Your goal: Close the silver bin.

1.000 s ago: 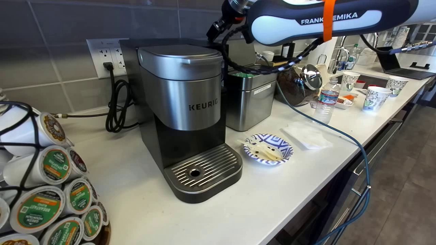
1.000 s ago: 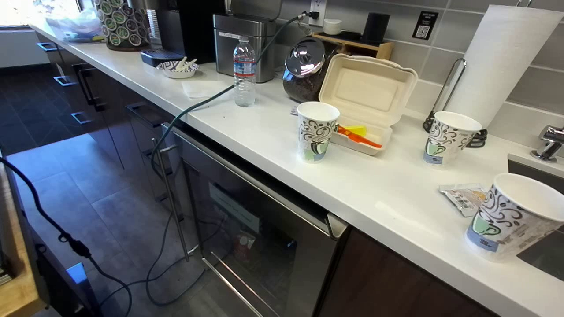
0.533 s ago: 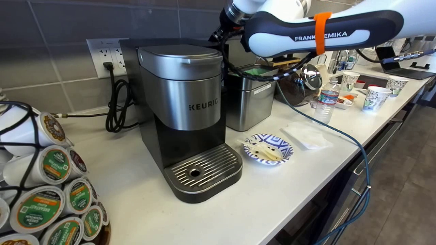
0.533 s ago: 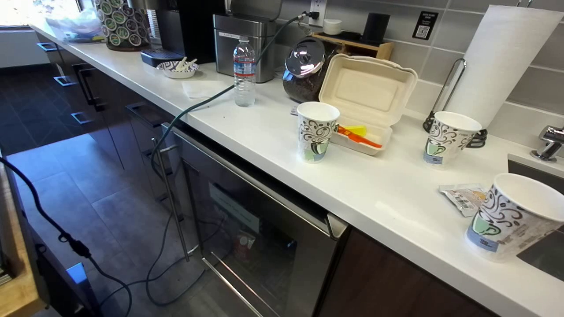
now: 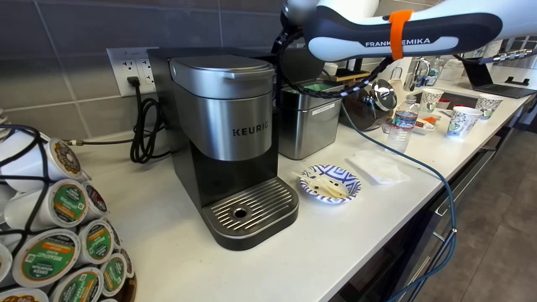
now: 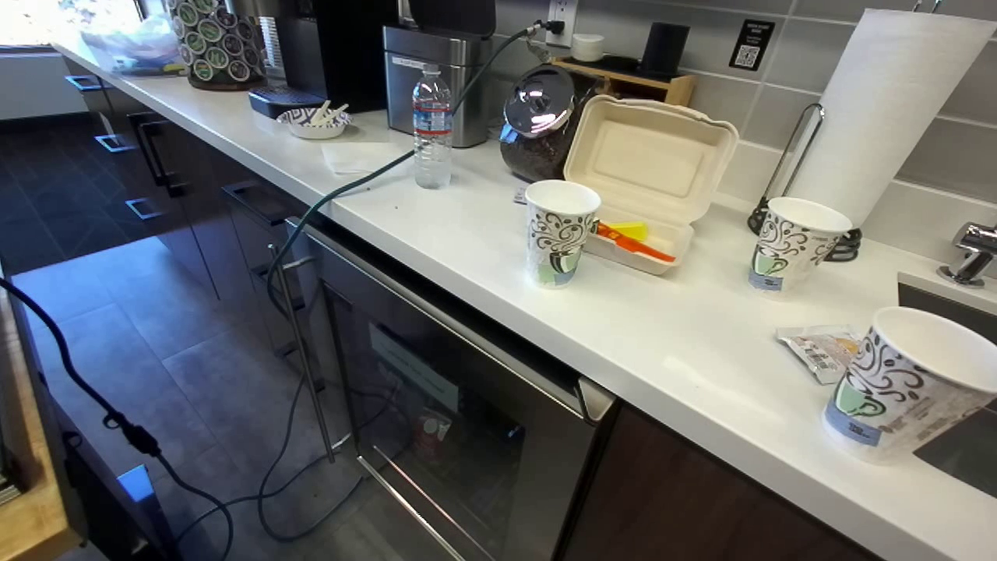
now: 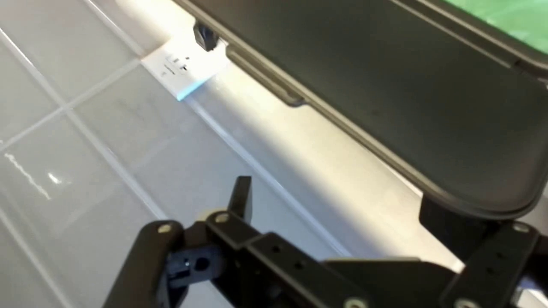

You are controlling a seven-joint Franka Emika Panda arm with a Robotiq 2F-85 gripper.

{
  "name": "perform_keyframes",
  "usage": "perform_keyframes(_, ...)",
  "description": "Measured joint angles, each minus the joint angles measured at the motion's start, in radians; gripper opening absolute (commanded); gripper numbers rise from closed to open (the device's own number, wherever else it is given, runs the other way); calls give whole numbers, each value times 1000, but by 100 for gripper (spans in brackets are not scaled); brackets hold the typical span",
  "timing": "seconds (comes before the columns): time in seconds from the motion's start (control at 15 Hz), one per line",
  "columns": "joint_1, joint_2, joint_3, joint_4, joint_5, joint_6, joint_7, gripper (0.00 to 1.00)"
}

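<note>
The silver bin (image 5: 312,126) stands on the counter beside the coffee maker; it also shows in an exterior view (image 6: 432,86). Its dark lid (image 5: 302,65) is raised, and green liner (image 5: 316,87) shows inside. In the wrist view the lid (image 7: 385,94) fills the upper right, with green liner (image 7: 509,19) beyond it. My gripper (image 7: 338,209) is open, its fingers wide apart. The right finger (image 7: 449,226) is partly covered by the lid's edge; I cannot tell if they touch. The left finger (image 7: 242,199) is in front of the wall tiles. Nothing is held.
The Keurig coffee maker (image 5: 251,130) stands close to the bin. A patterned bowl (image 5: 354,184), a water bottle (image 5: 402,130) and a jar (image 6: 537,117) are nearby. The arm's black cable (image 5: 319,93) hangs across the bin's top. The tiled wall (image 7: 192,141) is behind.
The arm dipped, then rose slightly and moved right. The bin has shifted a little to the right. The lid's dark face now shows more, and its angle has changed.
</note>
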Motion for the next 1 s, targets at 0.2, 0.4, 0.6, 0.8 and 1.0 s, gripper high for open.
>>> perform_keyframes(0.2,22,-25,-20,1,-5,-169,-63,100)
perform_keyframes(0.4,26,-33,-23,0,-5,-328,-132,100)
perform_keyframes(0.6,18,-33,-9,-6,17,-417,-160,100)
perform_keyframes(0.8,-19,-56,37,-3,101,-408,-159,100)
perform_keyframes(1.0,-75,-100,98,-3,188,-348,-193,100)
